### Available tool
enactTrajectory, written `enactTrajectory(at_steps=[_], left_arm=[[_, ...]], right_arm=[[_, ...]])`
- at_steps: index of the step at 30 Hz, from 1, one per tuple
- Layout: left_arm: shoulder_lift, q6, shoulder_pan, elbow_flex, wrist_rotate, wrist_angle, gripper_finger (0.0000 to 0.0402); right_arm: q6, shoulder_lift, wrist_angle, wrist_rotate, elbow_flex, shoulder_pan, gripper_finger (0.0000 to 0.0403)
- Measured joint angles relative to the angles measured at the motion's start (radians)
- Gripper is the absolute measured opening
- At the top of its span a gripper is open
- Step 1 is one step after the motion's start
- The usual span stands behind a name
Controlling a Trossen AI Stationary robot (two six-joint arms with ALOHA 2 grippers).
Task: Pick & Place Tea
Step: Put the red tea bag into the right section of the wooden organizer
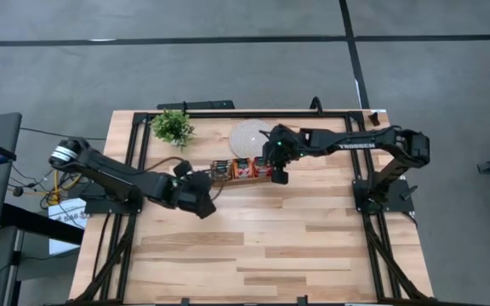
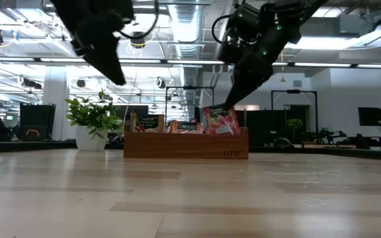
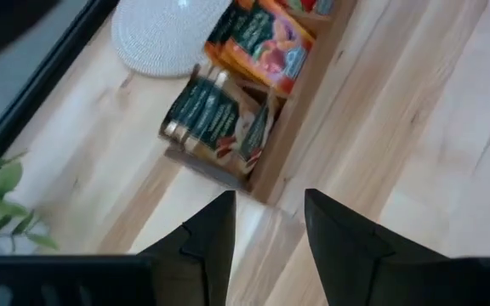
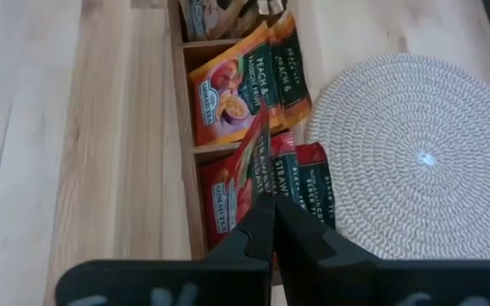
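Observation:
A brown wooden tray with three compartments holds the tea sachets: red ones at its right end, orange ones in the middle, dark and pale ones at its left end. They stand on edge, leaning on each other. My right gripper is above the right compartment, shut on one red sachet. My left gripper is open and hovers above the table by the tray's left end, touching nothing. My right gripper pinches one red sachet by its upper edge between its two fingers, coming from above and slanting down. The sachet stands edge-on below the fingers. Its lower part is still among the other red sachets in the tray's right compartment.
A round white woven disc lies just beyond the tray. A small potted plant stands at the far left of the table. Bare wood lies on the near side of the tray. Black frame rails run along the table's edges.

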Motion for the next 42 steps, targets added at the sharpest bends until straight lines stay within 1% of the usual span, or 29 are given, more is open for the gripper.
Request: enactTrajectory(at_steps=[6, 13, 18, 22, 27, 36, 42], left_arm=[[-0.176, -0.012, 0.000, -0.112, 0.000, 0.090, 0.0135], [-0.379, -0.013, -0.001, -0.268, 0.001, 0.257, 0.0135], [-0.480, -0.013, -0.001, -0.349, 0.000, 0.339, 0.0135], [-0.510, -0.012, -0.001, -0.364, 0.001, 0.344, 0.0135], [-0.505, -0.009, -0.002, -0.363, 0.010, 0.345, 0.0135], [-0.504, -0.009, -0.005, -0.364, 0.020, 0.346, 0.0135], [-0.504, -0.007, -0.005, -0.363, 0.021, 0.360, 0.0135]], right_arm=[[-0.001, 0.000, 0.003, -0.047, 0.000, -0.032, 0.0000], [0.000, 0.000, -0.010, -0.050, 0.000, -0.060, 0.0000], [0.003, 0.000, -0.011, -0.050, 0.000, -0.059, 0.0000], [0.008, 0.000, -0.013, -0.050, 0.000, -0.059, 0.0000], [0.023, 0.000, -0.014, -0.050, 0.000, -0.058, 0.0000], [0.027, 0.000, -0.008, -0.047, 0.000, -0.019, 0.0000], [0.040, 0.000, 0.002, -0.042, -0.005, -0.022, 0.0000]])
